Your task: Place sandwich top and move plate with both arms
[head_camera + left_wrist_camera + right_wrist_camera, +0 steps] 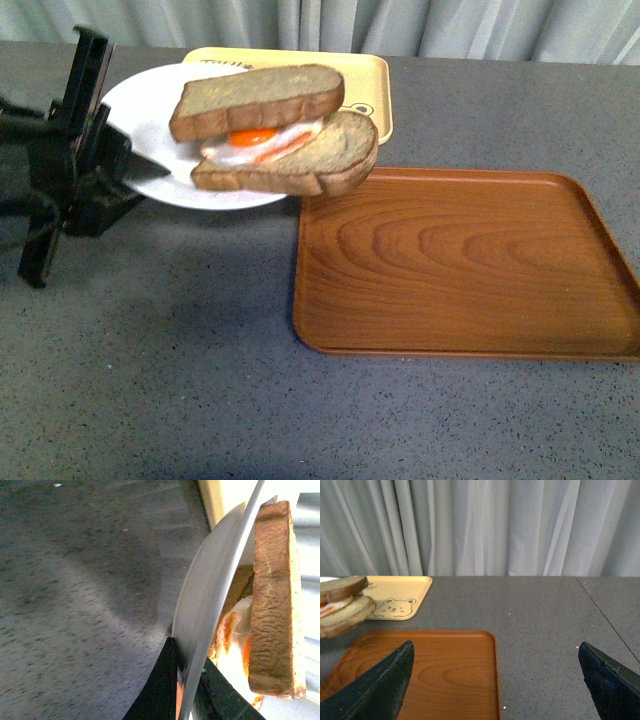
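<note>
The white plate (140, 95) is held off the table, tilted down to the right. My left gripper (135, 165) is shut on its left rim; the left wrist view shows the rim (210, 590) pinched between the black fingers (160, 690). The sandwich top (257, 98) lies on the fried egg (262, 140) and the rounder lower slice (300, 165), which overhangs the plate's right edge. The sandwich top also shows in the left wrist view (275, 595) and the right wrist view (340, 587). My right gripper (495, 672) is open and empty outside the overhead view.
The brown wood-grain tray (470, 265) lies at the right, its left edge just below the overhanging bread. The pale yellow bear-printed tray (370, 85) sits behind the plate. A grey curtain hangs behind the dark speckled table (150, 350).
</note>
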{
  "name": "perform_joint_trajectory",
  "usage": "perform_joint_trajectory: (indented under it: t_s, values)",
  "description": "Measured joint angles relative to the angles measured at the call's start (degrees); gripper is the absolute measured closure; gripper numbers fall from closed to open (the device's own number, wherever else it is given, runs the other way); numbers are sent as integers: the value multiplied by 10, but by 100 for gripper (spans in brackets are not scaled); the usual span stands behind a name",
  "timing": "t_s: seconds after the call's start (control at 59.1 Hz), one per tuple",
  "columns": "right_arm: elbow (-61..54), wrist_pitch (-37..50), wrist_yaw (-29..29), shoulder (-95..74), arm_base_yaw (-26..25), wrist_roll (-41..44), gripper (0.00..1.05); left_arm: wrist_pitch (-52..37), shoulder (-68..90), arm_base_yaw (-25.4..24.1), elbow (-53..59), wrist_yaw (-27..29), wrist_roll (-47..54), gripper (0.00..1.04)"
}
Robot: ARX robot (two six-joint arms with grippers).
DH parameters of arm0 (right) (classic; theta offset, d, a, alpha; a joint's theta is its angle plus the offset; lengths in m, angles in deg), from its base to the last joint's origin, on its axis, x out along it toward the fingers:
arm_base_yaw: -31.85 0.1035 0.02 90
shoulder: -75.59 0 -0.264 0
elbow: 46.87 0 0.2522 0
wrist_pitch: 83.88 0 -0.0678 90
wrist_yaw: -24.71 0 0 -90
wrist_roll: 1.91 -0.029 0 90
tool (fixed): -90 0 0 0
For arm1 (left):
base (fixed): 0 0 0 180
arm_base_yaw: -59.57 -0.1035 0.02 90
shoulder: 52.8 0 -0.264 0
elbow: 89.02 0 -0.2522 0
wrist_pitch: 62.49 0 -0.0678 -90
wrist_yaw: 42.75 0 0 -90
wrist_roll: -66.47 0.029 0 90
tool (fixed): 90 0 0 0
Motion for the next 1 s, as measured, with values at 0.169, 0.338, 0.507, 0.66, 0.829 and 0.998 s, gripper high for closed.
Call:
perform_joint_trajectory:
  t_s: [0.169, 0.338, 0.507, 0.66, 0.829, 0.998]
  values:
    - [0, 0, 0, 0, 0, 0, 9, 50, 67, 9, -129, -5, 0, 102]
    - [0, 0, 0, 0, 0, 0, 9, 96, 148, 14, -247, -12, 2, 102]
    - [0, 0, 0, 0, 0, 0, 9, 125, 229, 16, -348, -25, 7, 102]
    - [0, 0, 0, 0, 0, 0, 9, 133, 309, 17, -430, -28, -5, 102]
    - [0, 0, 0, 0, 0, 0, 9, 133, 344, 16, -465, -43, -18, 95]
    - [0, 0, 0, 0, 0, 0, 9, 125, 344, 14, -461, -49, -19, 70]
